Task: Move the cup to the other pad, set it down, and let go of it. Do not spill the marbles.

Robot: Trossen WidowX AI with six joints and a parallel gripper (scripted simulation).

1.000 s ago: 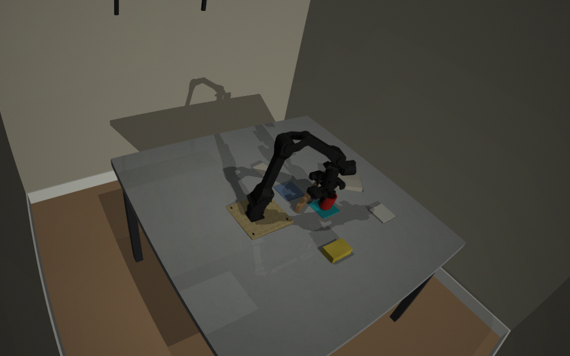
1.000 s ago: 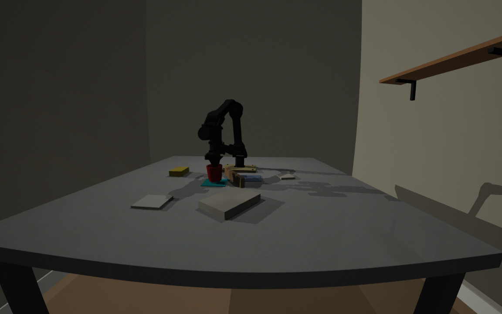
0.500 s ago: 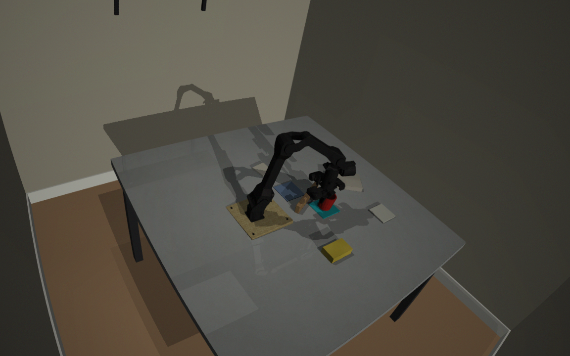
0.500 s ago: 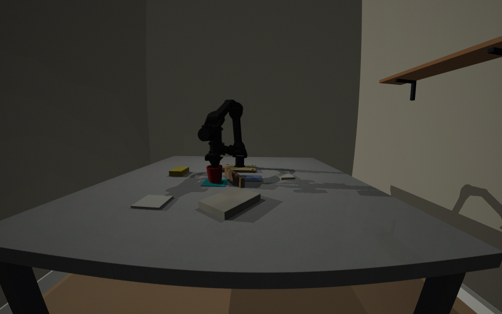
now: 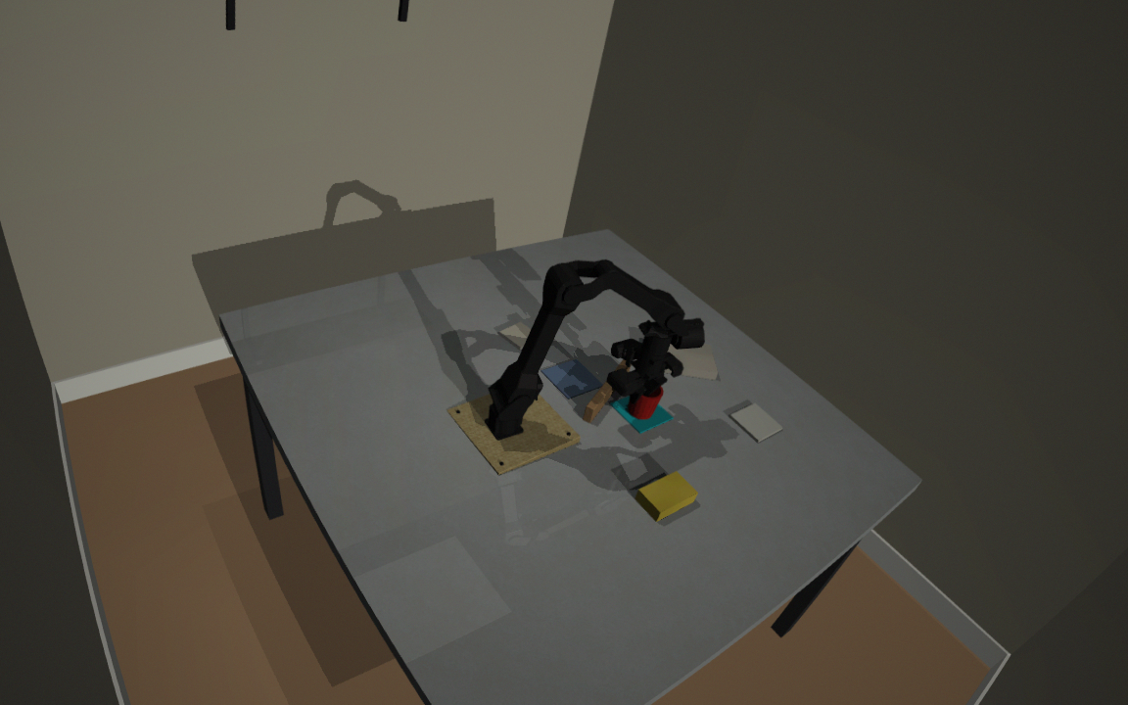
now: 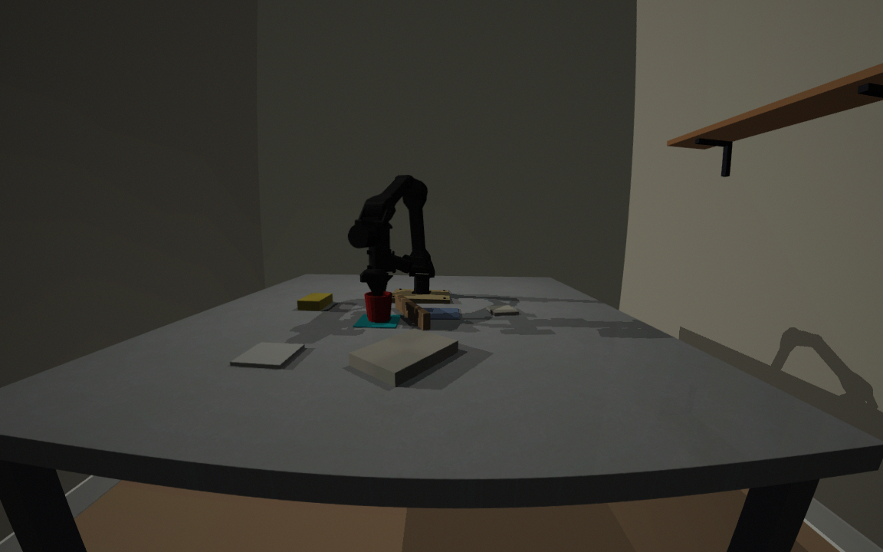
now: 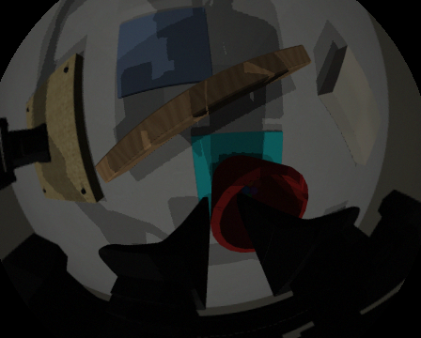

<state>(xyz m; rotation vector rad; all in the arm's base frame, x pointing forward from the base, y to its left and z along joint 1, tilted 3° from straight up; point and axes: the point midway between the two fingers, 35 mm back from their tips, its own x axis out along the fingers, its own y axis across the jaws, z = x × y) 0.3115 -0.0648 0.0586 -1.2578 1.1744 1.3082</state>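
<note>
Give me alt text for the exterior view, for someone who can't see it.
A red cup stands upright on a teal pad, a black robot arm's tool at its rim. A brown wooden barrier separates it from a blue pad.

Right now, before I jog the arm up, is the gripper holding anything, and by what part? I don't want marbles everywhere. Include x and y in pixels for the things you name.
Nothing is held: the gripper (image 5: 643,391) (image 6: 377,292) (image 7: 222,199) is parted around the wall of the cup (image 5: 648,403) (image 6: 378,308) (image 7: 231,170), one finger inside.
</note>
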